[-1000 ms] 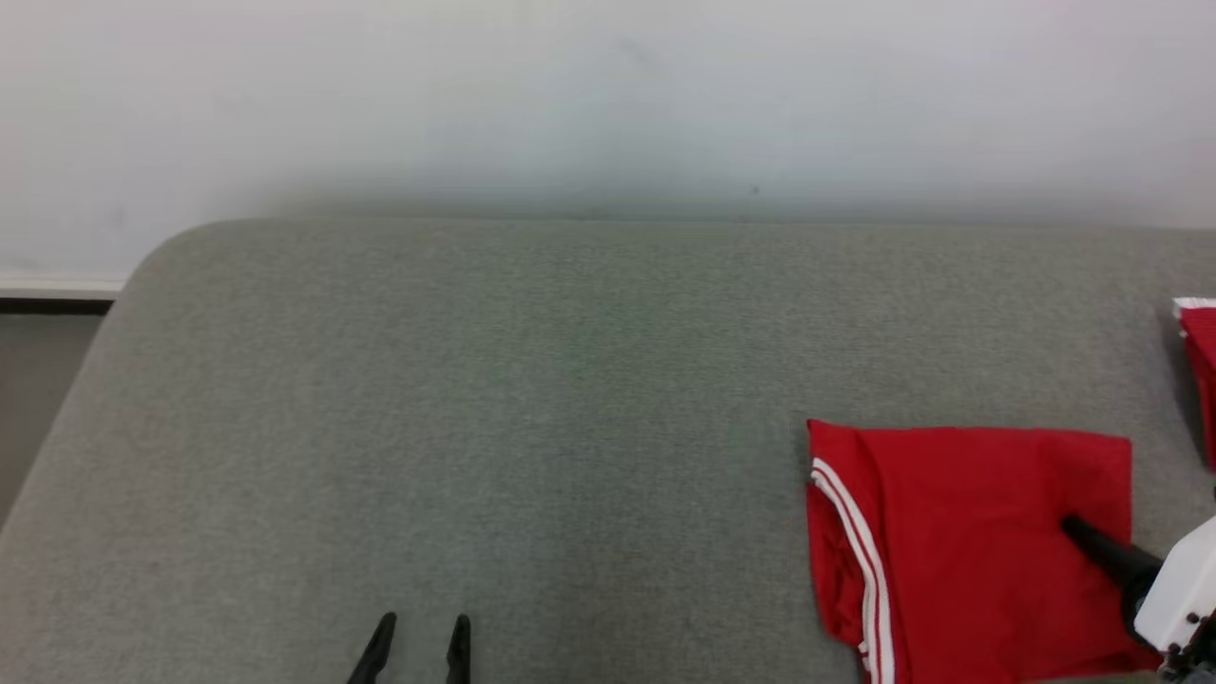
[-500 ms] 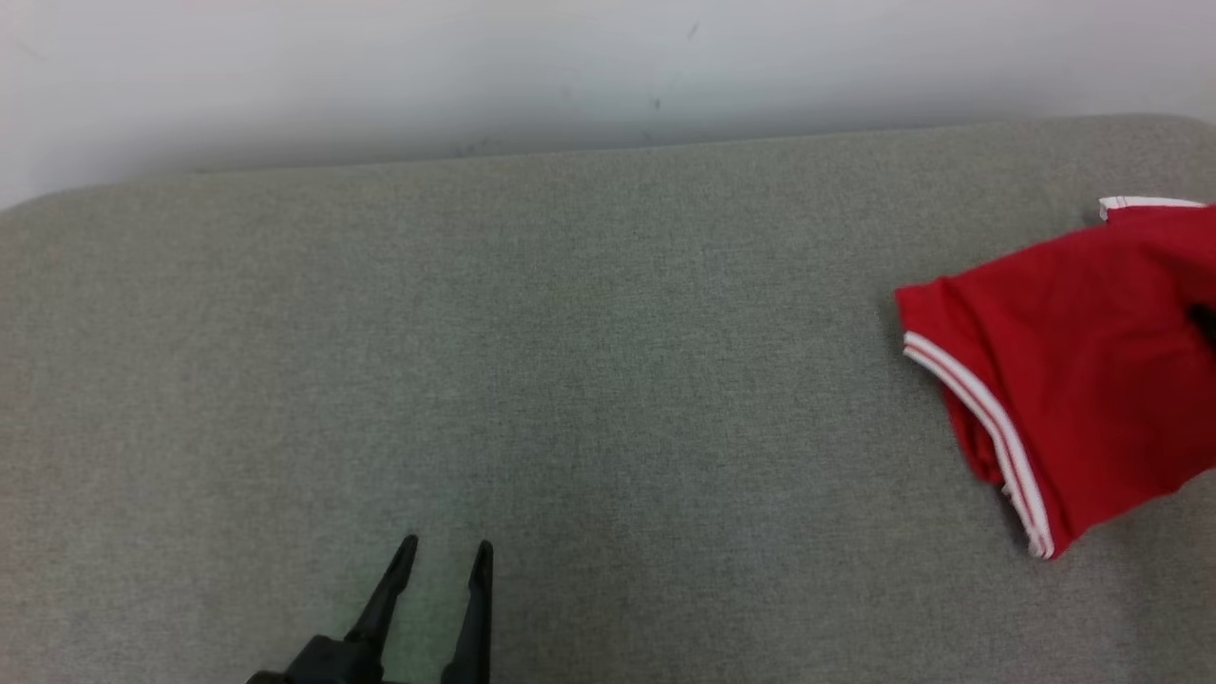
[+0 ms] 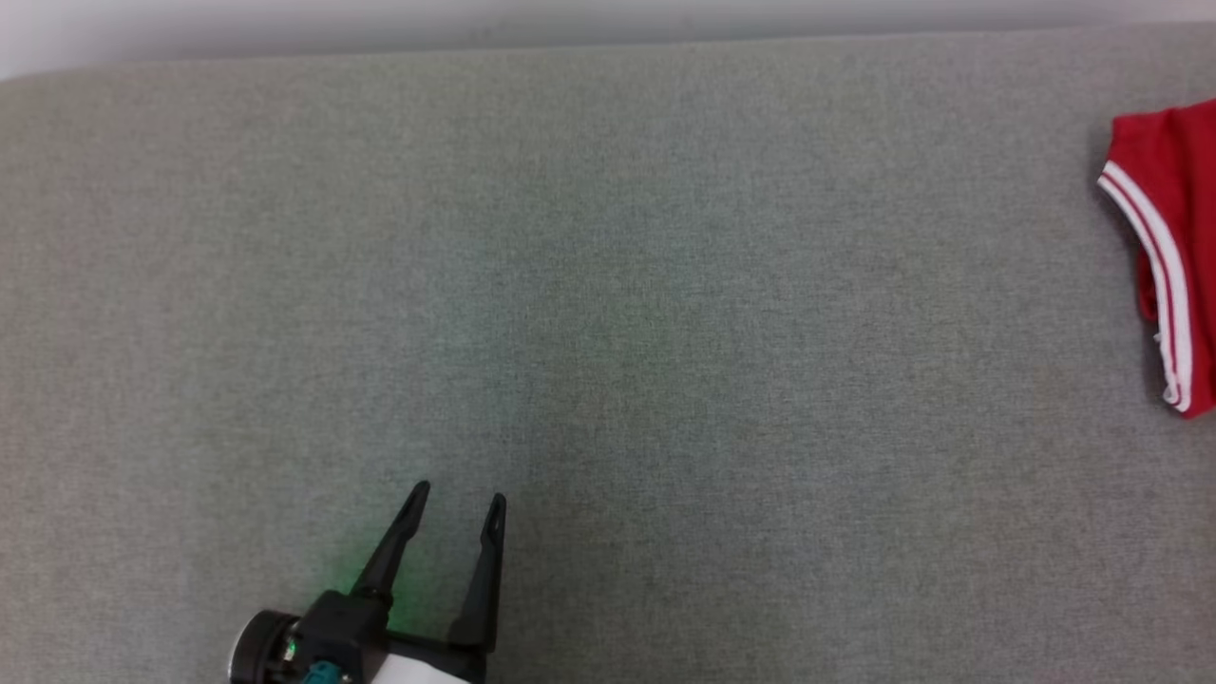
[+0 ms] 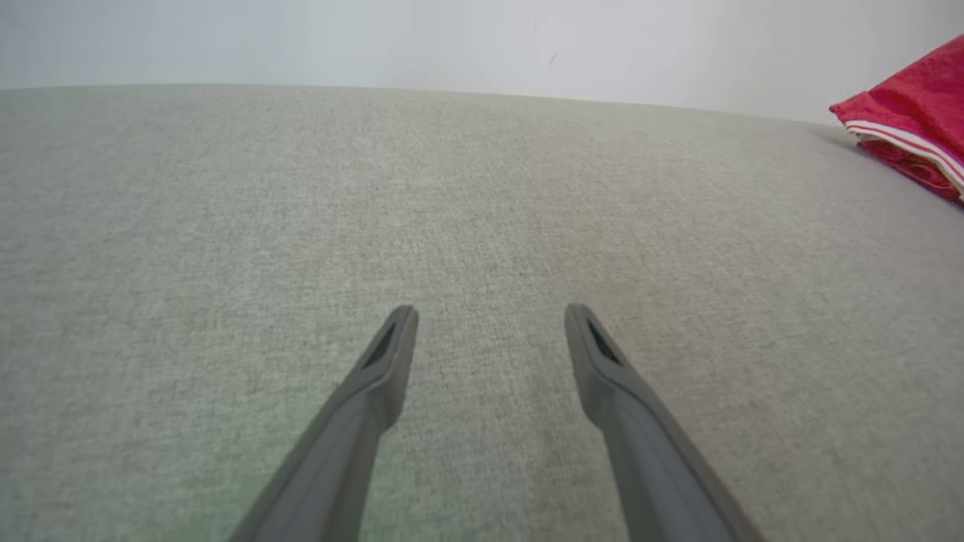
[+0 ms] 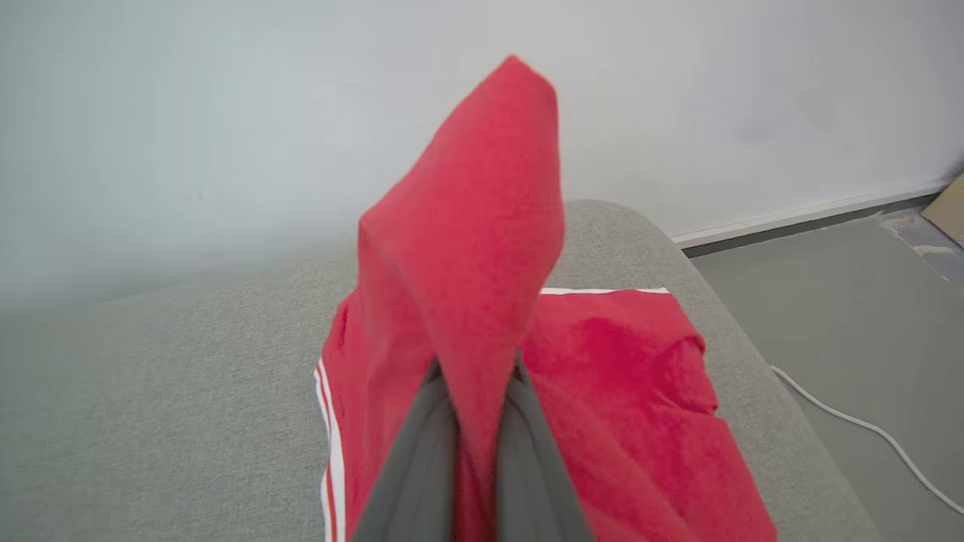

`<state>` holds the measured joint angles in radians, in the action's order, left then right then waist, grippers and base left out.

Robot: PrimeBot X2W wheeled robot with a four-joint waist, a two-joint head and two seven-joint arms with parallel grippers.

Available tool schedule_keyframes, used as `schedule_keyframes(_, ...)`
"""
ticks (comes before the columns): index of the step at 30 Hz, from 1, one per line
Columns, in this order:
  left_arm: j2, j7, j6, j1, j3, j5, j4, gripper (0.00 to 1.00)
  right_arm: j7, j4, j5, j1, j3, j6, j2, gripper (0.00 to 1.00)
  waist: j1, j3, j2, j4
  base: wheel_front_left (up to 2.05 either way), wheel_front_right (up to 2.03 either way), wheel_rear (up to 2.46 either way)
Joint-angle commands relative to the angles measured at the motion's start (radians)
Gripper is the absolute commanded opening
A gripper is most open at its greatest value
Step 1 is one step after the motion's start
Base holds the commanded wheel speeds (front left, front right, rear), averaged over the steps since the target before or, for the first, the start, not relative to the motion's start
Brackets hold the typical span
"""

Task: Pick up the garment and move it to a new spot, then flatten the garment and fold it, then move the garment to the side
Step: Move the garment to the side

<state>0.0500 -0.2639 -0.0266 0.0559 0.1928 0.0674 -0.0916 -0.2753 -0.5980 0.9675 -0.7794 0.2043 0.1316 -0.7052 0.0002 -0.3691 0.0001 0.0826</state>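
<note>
Left gripper (image 3: 458, 494) spread over bare bench (image 3: 608, 285); right gripper (image 5: 477, 369) clamped on the red garment (image 3: 1168, 190).
My left gripper sits low on the left, fingers apart, with open grey fabric on every side. Rightward the bench is bare up to the garment's white-striped hem. There my right gripper pinches a raised fold near the bench's rounded corner, with floor (image 5: 828, 301) and a white cable (image 5: 851, 421) beyond.

A white cable (image 5: 851, 419) lies on the floor (image 5: 828, 301) beside a grey cushion (image 5: 151, 414).
</note>
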Motion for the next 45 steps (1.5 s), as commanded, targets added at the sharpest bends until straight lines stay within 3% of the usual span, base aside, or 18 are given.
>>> schedule_keyframes(1, 0.010, 0.000, -0.005, 0.011, -0.005, -0.014, 0.000, 1.00, 0.018, -0.041, -0.019, -0.022, -0.028, -0.002, -0.019, 0.00, -0.0002, -0.026, -0.0001, -0.002, 0.00, 0.00, 0.00)
schedule_keyframes(2, 0.012, 0.000, -0.008, 0.012, -0.006, -0.019, 0.000, 1.00, 0.031, -0.060, -0.032, -0.028, -0.039, -0.002, -0.023, 0.00, -0.0002, -0.031, -0.0001, -0.002, 0.00, 0.00, 0.00)
schedule_keyframes(3, 0.013, 0.000, -0.010, 0.013, -0.006, -0.022, 0.000, 1.00, 0.043, -0.083, -0.044, -0.031, -0.046, -0.002, -0.025, 0.06, -0.0002, -0.035, -0.0001, -0.001, 0.00, 0.00, 0.00)
schedule_keyframes(4, 0.014, 0.000, -0.010, 0.014, -0.006, -0.024, 0.000, 1.00, 0.062, -0.109, -0.067, -0.035, -0.053, -0.002, -0.030, 1.00, -0.0002, -0.039, -0.0001, -0.001, 0.00, 0.00, 0.00)
schedule_keyframes(9, 0.013, 0.000, -0.007, 0.013, -0.008, -0.031, 0.002, 1.00, 0.179, -0.226, -0.160, -0.060, -0.096, -0.002, 0.006, 1.00, -0.0002, -0.039, -0.0001, 0.009, 0.00, 0.00, 0.00)
schedule_keyframes(15, 0.012, 0.000, 0.001, -0.007, -0.017, -0.022, 0.009, 1.00, 0.293, -0.261, -0.236, -0.041, -0.088, -0.002, 0.043, 1.00, -0.0002, -0.010, -0.0001, 0.036, 0.00, 0.00, 0.00)
schedule_keyframes(22, 0.008, 0.000, 0.016, -0.051, -0.040, 0.009, 0.022, 1.00, 0.480, -0.174, -0.358, 0.077, -0.025, -0.002, 0.077, 1.00, -0.0002, 0.092, -0.0001, 0.071, 0.00, 0.00, 0.00)
schedule_keyframes(28, 0.004, 0.000, 0.037, -0.113, -0.047, 0.050, 0.027, 1.00, 0.535, -0.047, -0.447, 0.277, -0.054, -0.002, 0.111, 1.00, -0.0002, 0.237, -0.0001, 0.046, 0.00, 0.00, 0.00)
schedule_keyframes(33, 0.003, 0.000, 0.067, -0.183, -0.067, 0.083, 0.034, 1.00, 0.540, 0.120, -0.540, 0.476, -0.149, -0.002, 0.203, 1.00, -0.0002, 0.348, -0.0001, 0.021, 0.00, 0.00, 0.00)
schedule_keyframes(36, 0.003, 0.000, 0.085, -0.218, -0.077, 0.103, 0.039, 1.00, 0.539, 0.239, -0.595, 0.601, -0.218, -0.002, 0.296, 1.00, -0.0002, 0.382, -0.0001, 0.002, 0.00, 0.00, 0.00)
schedule_keyframes(45, 0.003, 0.000, 0.095, -0.270, -0.094, 0.119, 0.010, 1.00, 0.540, 0.427, -0.723, 0.860, -0.253, -0.002, 0.527, 1.00, -0.0002, 0.440, -0.0001, -0.034, 0.00, 0.00, 0.00)
